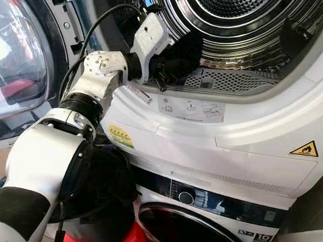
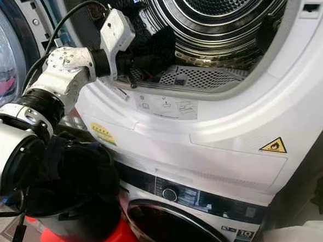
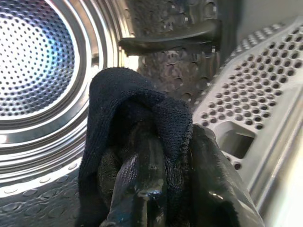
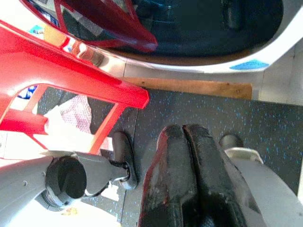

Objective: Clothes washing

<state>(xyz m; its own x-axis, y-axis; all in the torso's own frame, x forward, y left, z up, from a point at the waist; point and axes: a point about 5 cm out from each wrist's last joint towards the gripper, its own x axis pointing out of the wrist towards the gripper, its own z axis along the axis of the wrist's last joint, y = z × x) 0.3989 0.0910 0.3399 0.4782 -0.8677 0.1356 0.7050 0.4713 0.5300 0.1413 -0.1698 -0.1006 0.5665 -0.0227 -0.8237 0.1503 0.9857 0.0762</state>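
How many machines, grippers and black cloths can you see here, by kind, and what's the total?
Machines: 2, the dryer on top and the washer beneath.
Grippers: 2, the left gripper and the right gripper.
Black cloths: 1, the black cloth in the left fingers.
Total: 5

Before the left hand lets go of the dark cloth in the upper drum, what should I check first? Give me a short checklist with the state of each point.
1. Left hand is past the door opening of the upper drum: ok, it reaches over the rim.
2. Black cloth is gripped: ok, it drapes over the closed fingers.
3. Cloth is clear of the perforated filter panel: ok, the panel is beside it.
4. No cloth hangs outside over the rim: cannot tell.
5. Upper door is swung open: ok.
6. Right hand is out of the way: ok, shut and low near the floor.
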